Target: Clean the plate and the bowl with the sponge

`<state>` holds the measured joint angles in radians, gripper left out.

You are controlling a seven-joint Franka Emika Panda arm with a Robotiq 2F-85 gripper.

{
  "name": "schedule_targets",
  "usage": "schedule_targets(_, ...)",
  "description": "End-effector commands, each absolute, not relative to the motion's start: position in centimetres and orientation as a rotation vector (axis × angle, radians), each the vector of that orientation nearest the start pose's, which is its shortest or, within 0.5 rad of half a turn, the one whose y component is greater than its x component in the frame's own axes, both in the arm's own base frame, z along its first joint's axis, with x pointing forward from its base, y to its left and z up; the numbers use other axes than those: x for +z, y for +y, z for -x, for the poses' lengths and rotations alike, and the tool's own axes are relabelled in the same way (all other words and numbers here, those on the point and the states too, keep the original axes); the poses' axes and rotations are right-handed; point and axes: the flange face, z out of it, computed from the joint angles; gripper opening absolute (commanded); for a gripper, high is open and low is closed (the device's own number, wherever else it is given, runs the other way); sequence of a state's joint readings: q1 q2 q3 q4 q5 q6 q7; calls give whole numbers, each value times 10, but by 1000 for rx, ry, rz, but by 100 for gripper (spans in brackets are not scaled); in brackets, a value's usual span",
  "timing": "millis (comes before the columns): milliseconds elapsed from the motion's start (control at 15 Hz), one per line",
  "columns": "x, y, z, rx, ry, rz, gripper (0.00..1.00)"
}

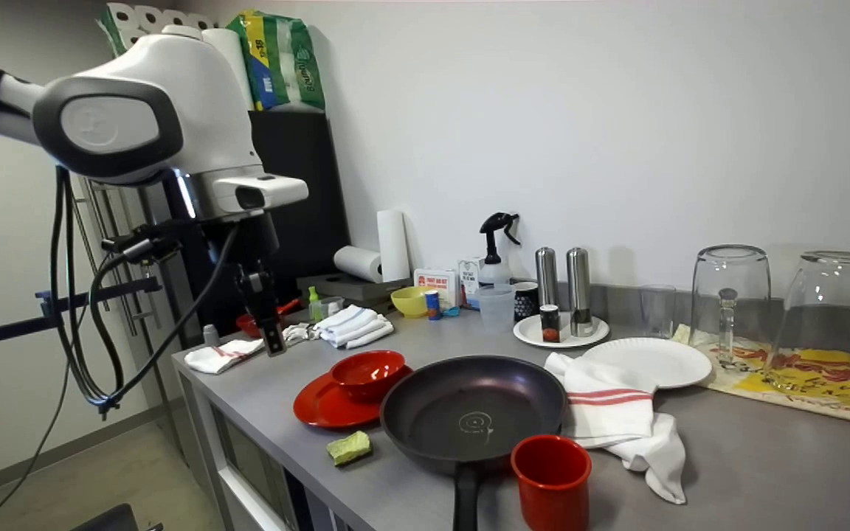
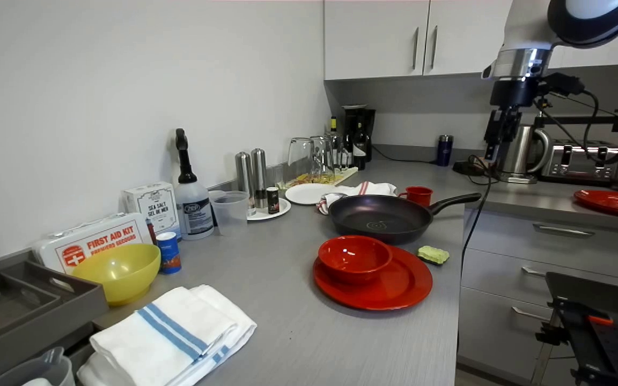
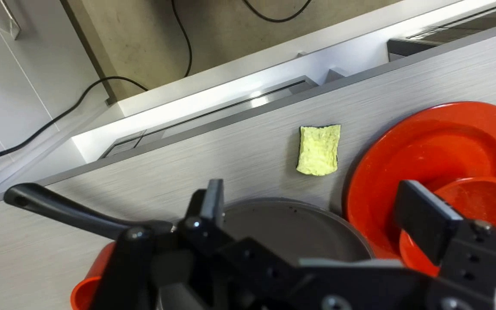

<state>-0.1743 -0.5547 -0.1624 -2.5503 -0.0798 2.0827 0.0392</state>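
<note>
A yellow-green sponge with a dark underside lies on the counter near its front edge, in both exterior views and the wrist view. Beside it is a red plate. A red bowl sits upright on the plate, off its centre; the right finger partly hides it in the wrist view. My gripper is high above the counter, touching nothing. In the wrist view its fingers are wide apart with nothing between them.
A black frying pan stands against the plate, its handle towards a red mug. A striped towel lies behind the pan. Folded towels, a yellow bowl and a spray bottle stand along the wall side.
</note>
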Motion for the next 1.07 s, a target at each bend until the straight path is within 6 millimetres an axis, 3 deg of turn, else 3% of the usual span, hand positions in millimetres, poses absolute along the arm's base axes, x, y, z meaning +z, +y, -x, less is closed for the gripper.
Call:
schedule_targets(0, 440, -103, -362, -167, 499, 3127, 100)
schedule_targets(200, 420, -80, -362, -175, 504, 3126, 100)
schedule_targets(533, 382, -60, -367, -186, 599, 3123, 100)
schedule_targets(1000, 337, -43, -408, -313, 694, 3102, 100)
